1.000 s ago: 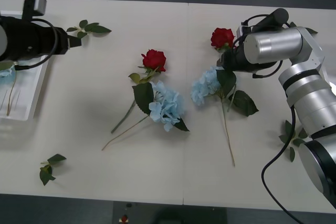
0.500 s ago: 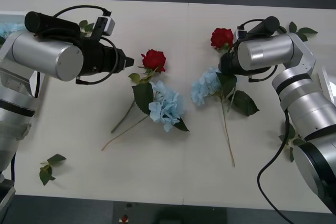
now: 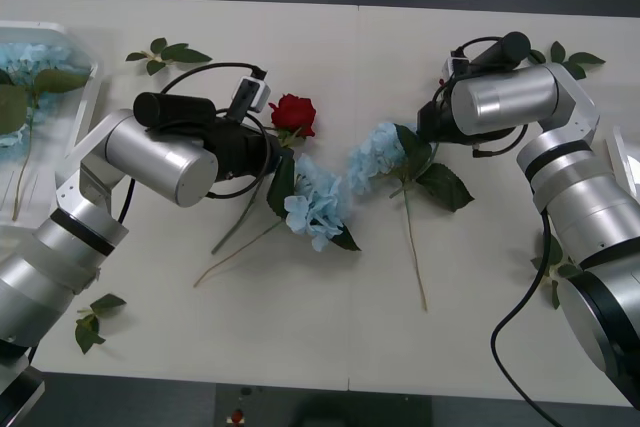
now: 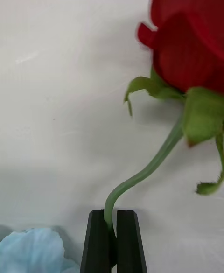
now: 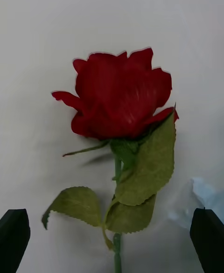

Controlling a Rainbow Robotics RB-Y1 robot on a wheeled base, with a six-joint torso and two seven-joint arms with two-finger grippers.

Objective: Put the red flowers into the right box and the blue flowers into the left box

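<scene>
Spanning the whole front view, the white table [image 3: 330, 327] lay bare along its near edge, with open room between the two arms. At its far left corner sat the left box [image 3: 88, 97], a translucent ribbed tray already holding a pale-blue cluster [image 3: 35, 55] with big dark leaves. Two more blue flowers lay on the table: one puffy head [image 3: 318, 199] just beyond the left gripper [image 5: 112, 242], another [image 3: 375, 155] beside the right arm's wrist, its long thin stem running back toward the robot. The left gripper's black fingers [image 5: 14, 240] stood wide apart at either side of a red rose [image 5: 119, 95], which lay flat ahead of them, deep-red bloom outward, three green leaves along the stem. The right gripper [image 4: 113, 240] had its black fingers pressed together on the thin green stem of a second red rose [image 4: 186, 53]; that stem curved out from the fingertips to the bloom, a blue petal close beside them. From the front, the right arm's silver forearm [image 3: 500, 97] covered that rose. Loose leaf sprigs [image 3: 165, 51] lay near the table's edges.
</scene>
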